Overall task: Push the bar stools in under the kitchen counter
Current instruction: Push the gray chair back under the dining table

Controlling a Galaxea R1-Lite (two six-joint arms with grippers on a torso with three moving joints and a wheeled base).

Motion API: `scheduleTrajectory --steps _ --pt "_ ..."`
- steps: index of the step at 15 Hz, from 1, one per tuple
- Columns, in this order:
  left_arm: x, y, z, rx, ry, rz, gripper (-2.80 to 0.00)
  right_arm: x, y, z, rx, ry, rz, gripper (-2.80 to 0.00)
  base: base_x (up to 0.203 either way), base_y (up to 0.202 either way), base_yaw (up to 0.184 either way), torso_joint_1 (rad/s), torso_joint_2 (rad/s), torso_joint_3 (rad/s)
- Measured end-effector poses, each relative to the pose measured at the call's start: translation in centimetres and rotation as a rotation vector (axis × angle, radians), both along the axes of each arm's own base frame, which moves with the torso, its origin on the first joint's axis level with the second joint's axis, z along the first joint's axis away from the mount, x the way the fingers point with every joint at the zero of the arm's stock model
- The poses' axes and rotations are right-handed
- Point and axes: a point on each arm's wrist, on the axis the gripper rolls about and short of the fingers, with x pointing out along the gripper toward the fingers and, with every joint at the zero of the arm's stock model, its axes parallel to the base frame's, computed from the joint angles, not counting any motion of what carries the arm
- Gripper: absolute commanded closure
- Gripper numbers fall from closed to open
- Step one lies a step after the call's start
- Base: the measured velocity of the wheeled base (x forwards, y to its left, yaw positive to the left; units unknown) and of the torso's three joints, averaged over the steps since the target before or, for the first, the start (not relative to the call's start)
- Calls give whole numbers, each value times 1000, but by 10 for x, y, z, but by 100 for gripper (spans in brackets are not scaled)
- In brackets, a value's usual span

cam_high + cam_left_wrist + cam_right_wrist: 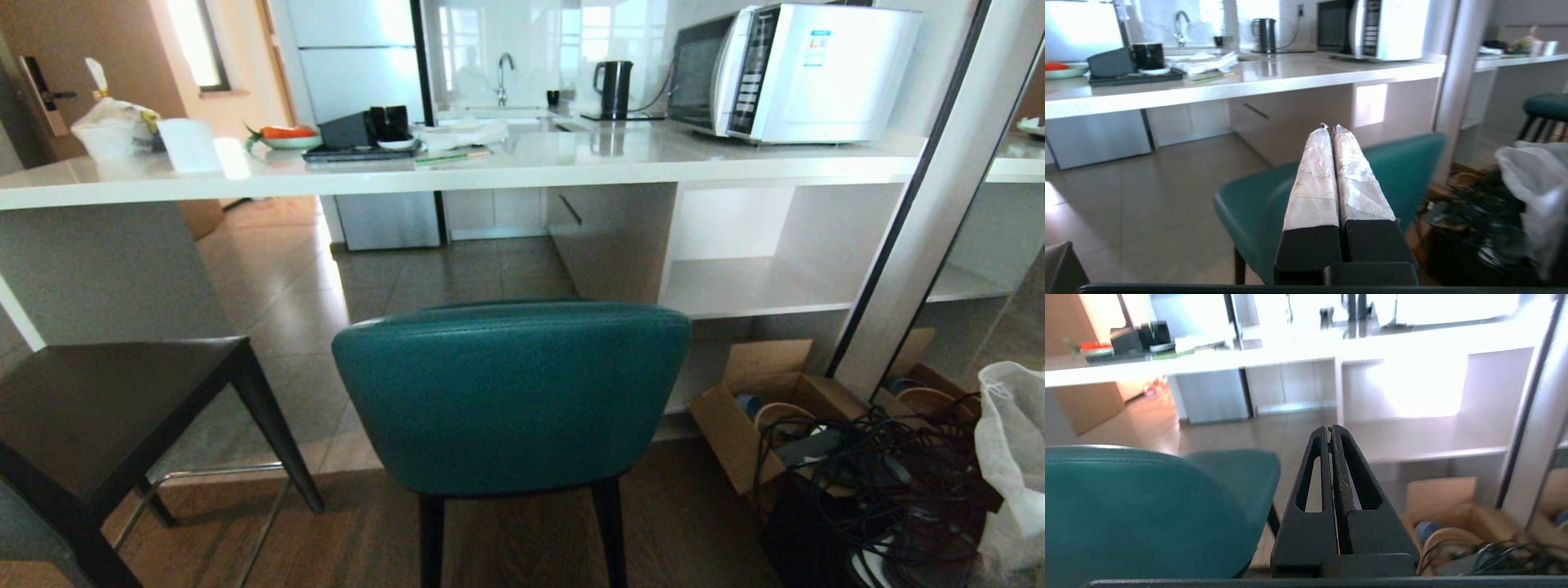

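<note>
A teal bar stool (pixel 510 392) stands in front of me, its rounded back toward me, just short of the kitchen counter (pixel 571 167). A dark bar stool (pixel 106 392) stands to its left, its seat below the counter's edge. Neither gripper shows in the head view. In the left wrist view my left gripper (pixel 1329 127) is shut and empty, its tape-wrapped fingers (pixel 1314 179) held above and behind the teal stool (pixel 1249 208). In the right wrist view my right gripper (pixel 1329 428) is shut and empty, beside the teal stool's (pixel 1143 510) right side, not touching it.
An open shelf unit (pixel 759 286) sits under the counter's right part. On the floor at the right lie a cardboard box (pixel 759 416), tangled black cables (pixel 882 482) and a white bag (pixel 1012 457). A slanted white post (pixel 922 245) stands there. A microwave (pixel 792 73) and clutter sit on the counter.
</note>
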Motion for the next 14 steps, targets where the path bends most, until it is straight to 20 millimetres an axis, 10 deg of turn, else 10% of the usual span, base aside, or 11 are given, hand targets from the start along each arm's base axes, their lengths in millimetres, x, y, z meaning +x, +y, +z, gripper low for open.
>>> scheduleTrajectory --steps 8,14 --pt "-74 0 -69 28 10 56 0 -86 -9 -4 -85 -9 -36 0 0 0 0 0 0 0" --pt "-50 6 -173 229 182 362 0 -112 -10 -105 -94 166 -92 0 0 0 0 0 0 0"
